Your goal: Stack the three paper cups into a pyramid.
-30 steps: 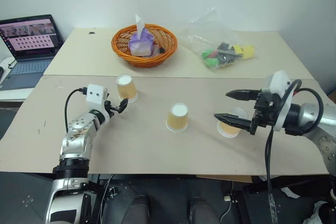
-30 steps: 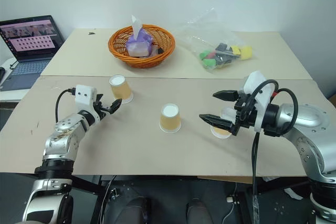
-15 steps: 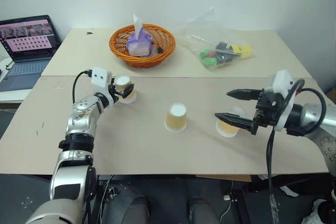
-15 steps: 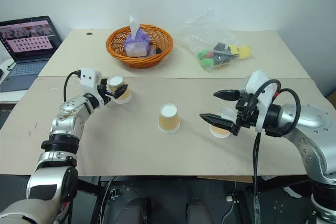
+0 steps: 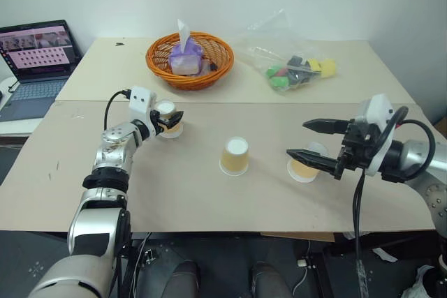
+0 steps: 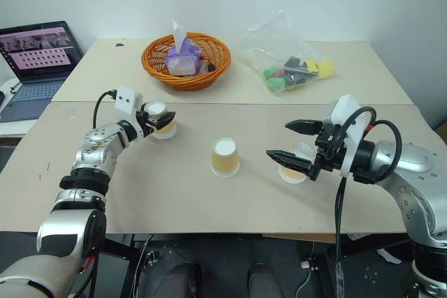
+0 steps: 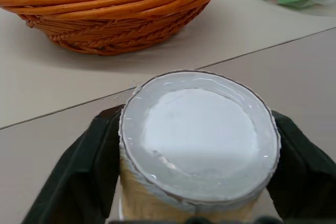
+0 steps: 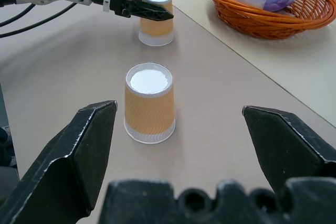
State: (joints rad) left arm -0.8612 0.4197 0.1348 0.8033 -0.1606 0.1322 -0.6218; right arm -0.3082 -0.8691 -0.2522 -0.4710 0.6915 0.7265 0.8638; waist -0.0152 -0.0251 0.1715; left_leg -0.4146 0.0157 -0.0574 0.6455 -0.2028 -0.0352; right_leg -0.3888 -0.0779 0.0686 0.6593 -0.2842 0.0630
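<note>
Left gripper closing on the first of 3 paper cups near the woven basket.

Its jaws sit against both sides of the left cup, apparently gripping it on the tabletop; squeeze lightly so the thin wall keeps its shape, lift straight, carry it toward the middle cup. All 3 cups stand upside down, tan-orange sides, white base up: 1 just in front of the basket, 1 further out, and the right cup furthest. The right gripper hovers over the right cup, jaws wide apart, empty.
</note>
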